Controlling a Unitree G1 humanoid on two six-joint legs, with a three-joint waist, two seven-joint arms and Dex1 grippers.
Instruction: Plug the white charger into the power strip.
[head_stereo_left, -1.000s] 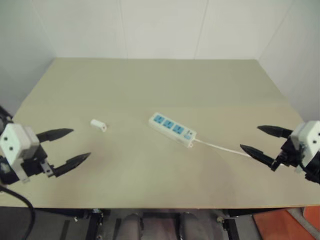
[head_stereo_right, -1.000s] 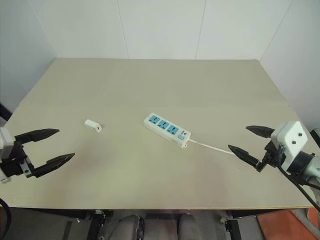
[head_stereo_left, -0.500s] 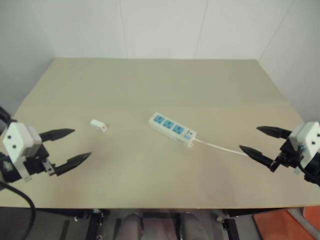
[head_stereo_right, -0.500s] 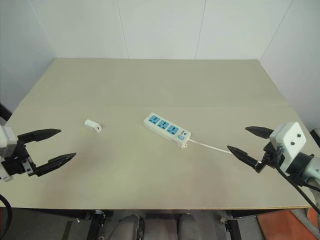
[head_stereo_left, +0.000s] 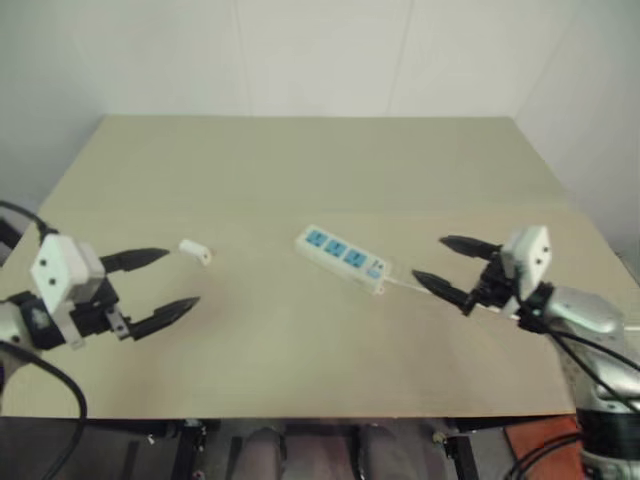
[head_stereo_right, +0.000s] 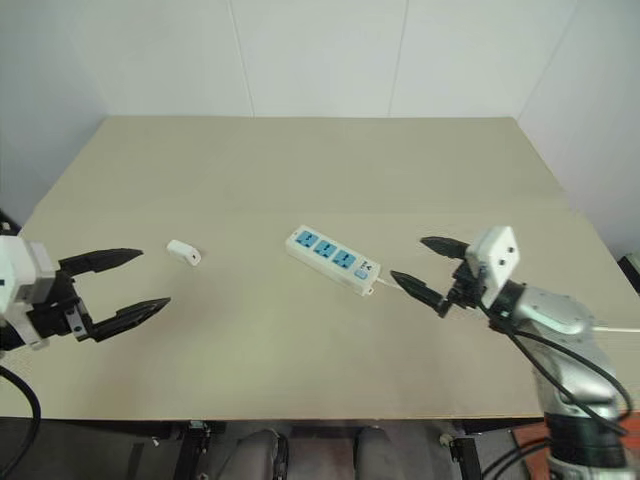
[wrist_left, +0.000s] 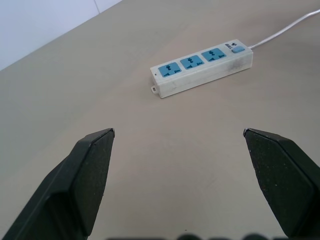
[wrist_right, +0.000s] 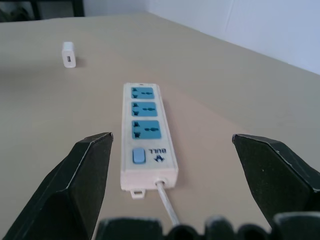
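The white charger (head_stereo_right: 183, 252) lies on the table, left of centre, also seen far off as the small white charger (wrist_right: 68, 54). The power strip (head_stereo_right: 333, 259), white with three blue sockets and a blue switch, lies at the middle, its thin cord (head_stereo_right: 385, 284) running right. My left gripper (head_stereo_right: 126, 286) hovers open just left of the charger, nothing between its fingers. My right gripper (head_stereo_right: 427, 268) stands open over the cord, just right of the strip's switch end, pointing along the power strip (wrist_right: 146, 133). The left wrist view faces the power strip (wrist_left: 201, 71).
The beige table (head_stereo_right: 320, 170) has broad bare room behind and in front of the strip. White walls meet its far edge. The table's front edge (head_stereo_right: 300, 415) runs close below both grippers.
My right gripper has swung left and forward, from near the table's right edge to just beside the strip's switch end. My left gripper has edged slightly towards the charger. Both stayed open.
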